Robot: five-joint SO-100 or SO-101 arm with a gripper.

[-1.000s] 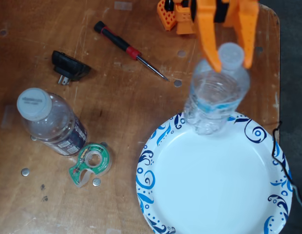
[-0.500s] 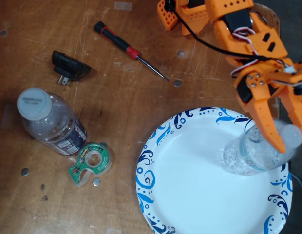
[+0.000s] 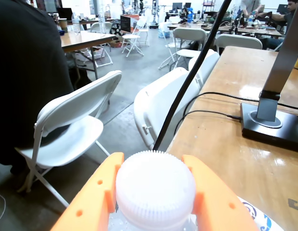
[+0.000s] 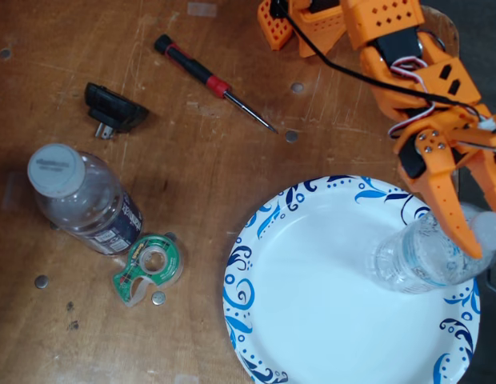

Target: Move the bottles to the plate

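In the fixed view you see a worn brown wooden table point(image 4: 200, 184) from above, w/ your orange arm point(image 4: 400, 56) reaching in from the top right. The gripper point(image 4: 488, 236) is at the far right edge, fingers clamped on the whitish cap of the slim clear bottle point(image 4: 416, 260). That bottle leans toward the right, its base over the right part of the white paper plate point(image 4: 312, 312), which has a blue swirl-and-dot rim and fills the lower right of the table. You can't tell if the base rests on the plate or hangs just above it. The wider bottle w/ dark label point(image 4: 84, 200) stands at the left, well apart from the plate, whitish cap toward the camera. Just beside it, lower right, lies a green tape dispenser point(image 4: 150, 268). Above it sits a black plug adapter point(image 4: 112, 110), and further right a red-and-black screwdriver point(image 4: 212, 82) lies diagonally. In the wrist view you look along the gripper point(image 3: 155, 197): the ribbed white cap point(image 3: 155, 190) fills the bottom centre, an orange finger point(image 3: 93, 202) pressed against each side. A bit of blue plate rim point(image 3: 252, 211) shows at lower right. Beyond are white folding chairs point(image 3: 77, 125), a black cable point(image 3: 187, 82) and a dark lamp base point(image 3: 269, 122) on the tabletop.
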